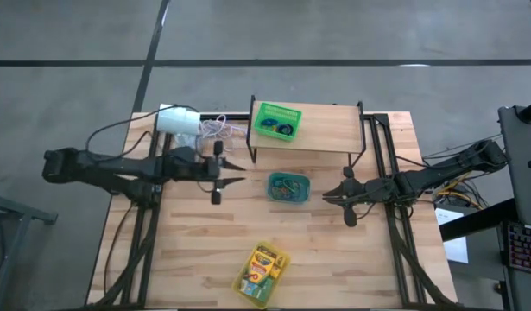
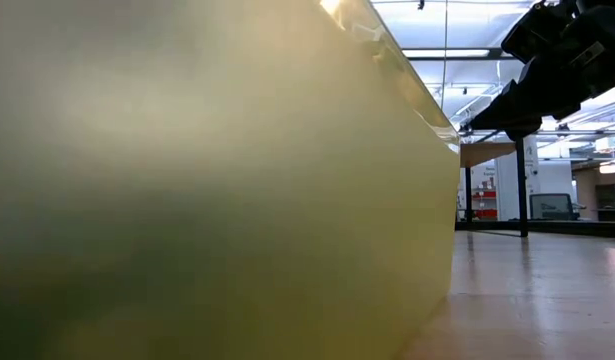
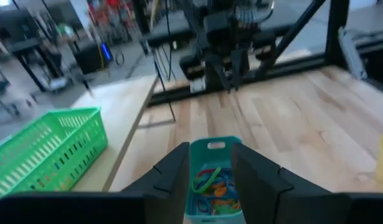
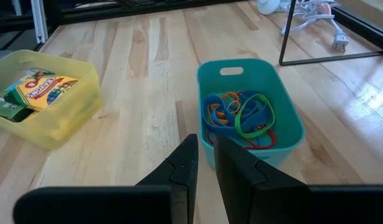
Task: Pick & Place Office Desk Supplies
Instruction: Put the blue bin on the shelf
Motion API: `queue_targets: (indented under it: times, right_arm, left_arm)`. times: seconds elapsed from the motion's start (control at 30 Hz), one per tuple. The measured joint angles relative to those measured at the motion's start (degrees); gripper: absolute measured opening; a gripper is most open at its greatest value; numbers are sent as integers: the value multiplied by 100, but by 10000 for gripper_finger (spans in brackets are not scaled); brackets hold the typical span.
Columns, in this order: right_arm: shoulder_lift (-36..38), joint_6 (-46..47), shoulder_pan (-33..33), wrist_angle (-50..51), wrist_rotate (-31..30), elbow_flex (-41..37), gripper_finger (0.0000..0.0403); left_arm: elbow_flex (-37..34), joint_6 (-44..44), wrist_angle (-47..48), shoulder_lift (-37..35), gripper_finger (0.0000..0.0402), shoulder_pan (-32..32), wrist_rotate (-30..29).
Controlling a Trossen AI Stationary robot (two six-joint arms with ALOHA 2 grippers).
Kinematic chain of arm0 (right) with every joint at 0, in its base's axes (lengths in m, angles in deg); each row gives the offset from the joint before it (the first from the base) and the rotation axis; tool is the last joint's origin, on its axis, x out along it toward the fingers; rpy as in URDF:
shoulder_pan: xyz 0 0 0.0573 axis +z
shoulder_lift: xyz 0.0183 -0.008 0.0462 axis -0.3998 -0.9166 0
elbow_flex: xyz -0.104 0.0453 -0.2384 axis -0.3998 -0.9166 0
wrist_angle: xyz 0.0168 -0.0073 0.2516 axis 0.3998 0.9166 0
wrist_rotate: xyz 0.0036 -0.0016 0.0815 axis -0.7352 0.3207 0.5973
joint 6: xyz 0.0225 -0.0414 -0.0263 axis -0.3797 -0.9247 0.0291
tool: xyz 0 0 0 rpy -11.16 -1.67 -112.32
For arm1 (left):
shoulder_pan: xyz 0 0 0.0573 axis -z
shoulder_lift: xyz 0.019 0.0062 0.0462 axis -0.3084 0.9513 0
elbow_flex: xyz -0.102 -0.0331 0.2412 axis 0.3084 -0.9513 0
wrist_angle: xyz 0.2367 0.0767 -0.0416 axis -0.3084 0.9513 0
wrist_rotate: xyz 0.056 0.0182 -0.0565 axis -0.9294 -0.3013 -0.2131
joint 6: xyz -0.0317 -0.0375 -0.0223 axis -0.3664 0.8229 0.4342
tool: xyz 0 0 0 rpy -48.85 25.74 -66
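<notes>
A teal bin (image 1: 288,188) holding coloured rubber-band loops (image 4: 241,115) rests on its base mid-table. A yellow bin (image 1: 261,274) with crayon boxes (image 4: 38,87) sits near the front edge. A green basket (image 1: 276,121) stands on a raised wooden shelf (image 1: 325,130) at the back. My left gripper (image 1: 241,170) hovers just left of the teal bin, fingers open and level, with nothing between them; the bin (image 3: 216,144) shows through the gap. My right gripper (image 1: 327,195) waits right of the bin, its fingers (image 4: 205,146) narrowly apart and empty.
A white cylinder (image 1: 179,121) with a thin white cord (image 1: 218,130) lies at the far left beside the shelf's black legs (image 1: 252,142). In the low view the yellow bin's wall (image 2: 217,180) fills most of the picture. Bare wood lies right of the yellow bin.
</notes>
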State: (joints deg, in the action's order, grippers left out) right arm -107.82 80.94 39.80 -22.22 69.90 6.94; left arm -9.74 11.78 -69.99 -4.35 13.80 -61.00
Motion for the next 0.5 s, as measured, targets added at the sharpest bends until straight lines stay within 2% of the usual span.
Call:
queue_targets:
  times: [0.2,0.37,0.5]
  right_arm:
    - [0,0,-1,-3,2,0,52]
    - [0,0,2,-3,2,0,52]
    - [0,0,-1,-1,0,0,52]
  left_arm:
    - [-1109,-394,-880,-839,118,0,159]
    - [-1646,-623,-844,-1557,118,0,201]
    - [-1762,-481,-434,-2323,118,0,205]
